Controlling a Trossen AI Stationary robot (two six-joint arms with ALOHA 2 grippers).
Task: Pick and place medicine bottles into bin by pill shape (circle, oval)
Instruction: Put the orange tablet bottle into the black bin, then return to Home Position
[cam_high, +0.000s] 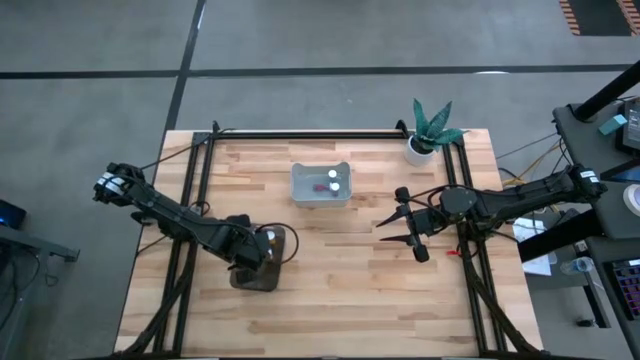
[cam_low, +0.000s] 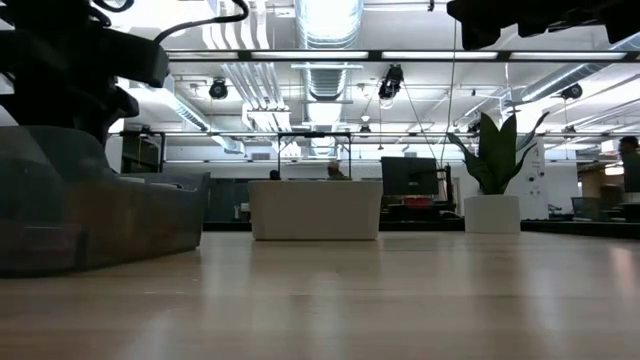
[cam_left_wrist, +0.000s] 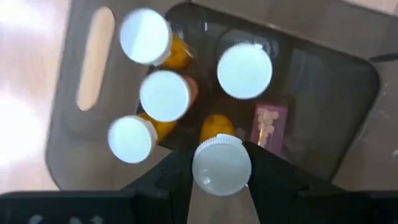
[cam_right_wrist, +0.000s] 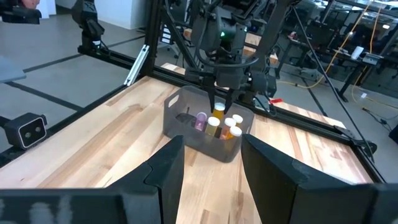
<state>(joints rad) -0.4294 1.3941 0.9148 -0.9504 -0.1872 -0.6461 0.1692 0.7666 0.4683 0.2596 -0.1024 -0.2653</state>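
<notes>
Two claws showing, both part open. Left claw (cam_left_wrist: 221, 180) part open around a white-capped medicine bottle (cam_left_wrist: 221, 165), fingers (cam_left_wrist: 169, 180) on both sides of the cap, not yet closed, hanging inside the dark smoky bin (cam_high: 258, 262) at the table's near left part. Right claw (cam_high: 407, 225) hovering released over bare wood right of centre, fingers (cam_right_wrist: 166, 163) part open, touching nothing, pointing toward the left arm.

Sitting in that dark bin: four more bottles (cam_left_wrist: 165, 95) with round white caps, amber-orange bodies peeking out beneath some of them, crowding together just beside the one between the claw's fingers. Lying on the bin floor between them: a small purple see-through bottle with pale pills inside. Showing in the right wrist view: the same bin (cam_right_wrist: 186, 127) with the left claw (cam_right_wrist: 219, 104) dipping in from above, one purple-bodied bottle (cam_right_wrist: 201, 121) standing at the group's edge.

Standing farther back near the table's middle: a clear bin (cam_high: 320, 186), holding two white-capped bottles (cam_high: 333, 179) and a small reddish thing beside them, well apart from either claw. Resting at the far right corner of the table (cam_high: 330, 290): a white pot with a green plant (cam_high: 428, 130), away from the right arm. Looming large at the left of the low view: the dark bin (cam_low: 95, 215), with the clear bin (cam_low: 315, 210) and the plant pot (cam_low: 491, 213) behind.
</notes>
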